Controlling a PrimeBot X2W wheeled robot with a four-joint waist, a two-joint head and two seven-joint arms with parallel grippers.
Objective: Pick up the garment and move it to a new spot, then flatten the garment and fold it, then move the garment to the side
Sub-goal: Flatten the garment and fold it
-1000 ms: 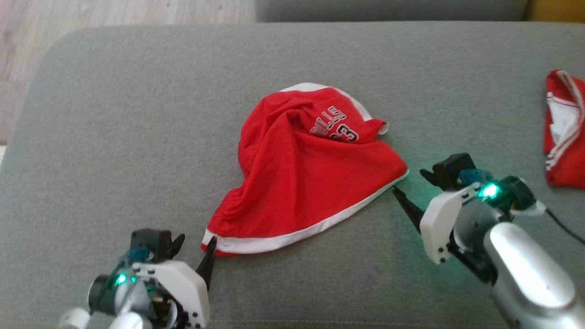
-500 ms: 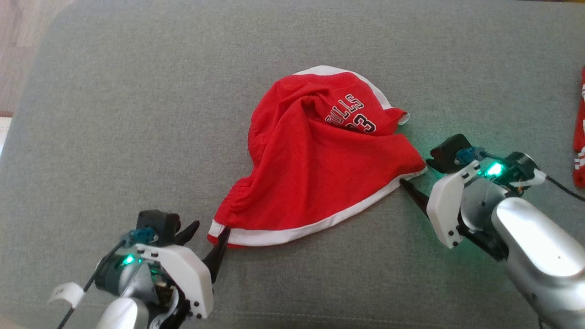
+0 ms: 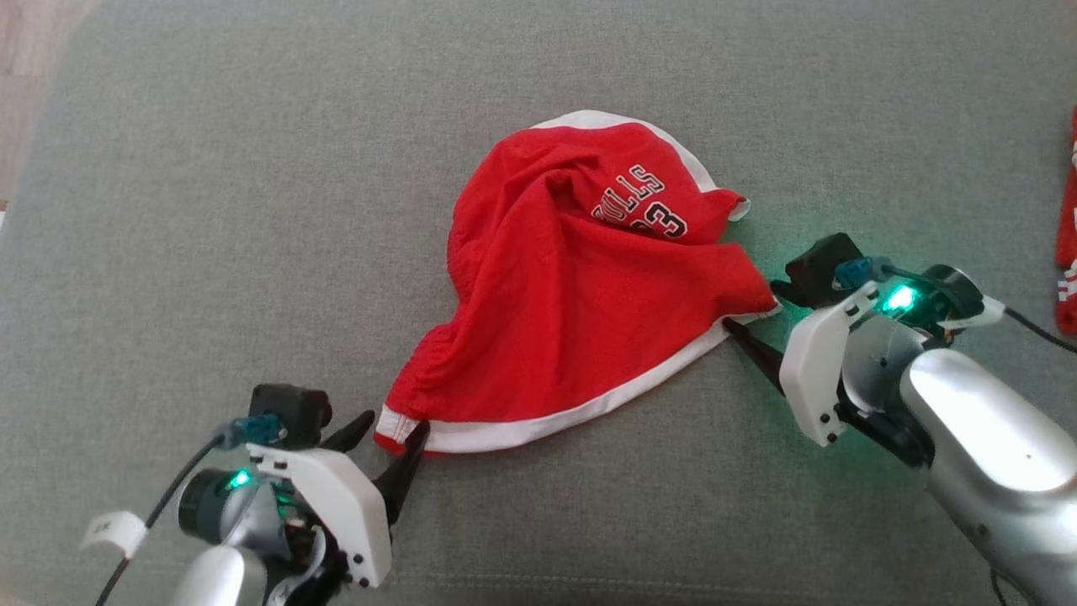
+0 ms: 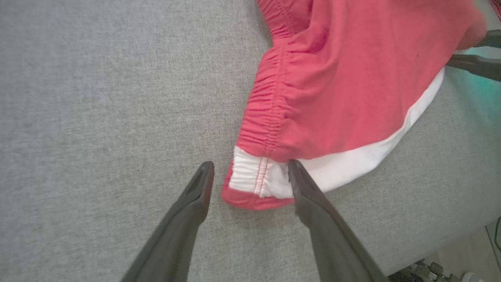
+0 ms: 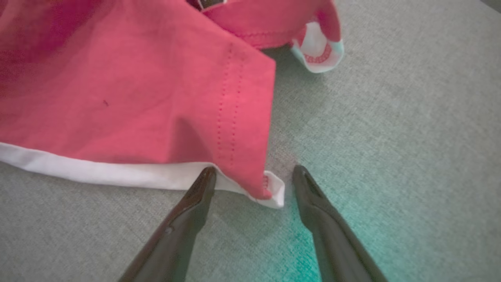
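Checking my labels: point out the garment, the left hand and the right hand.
garment [image 3: 572, 320], head view, middle of red fabric.
left hand [image 4: 250, 164], left wrist view, midway between fingertips.
right hand [image 5: 254, 168], right wrist view, midway between fingertips.

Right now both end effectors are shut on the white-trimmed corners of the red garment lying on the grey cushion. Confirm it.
Not shut: both are open. The left wrist view shows the left end effector spread around one white-trimmed corner of the red garment on the grey cushion; the right wrist view shows the right end effector likewise at another corner.
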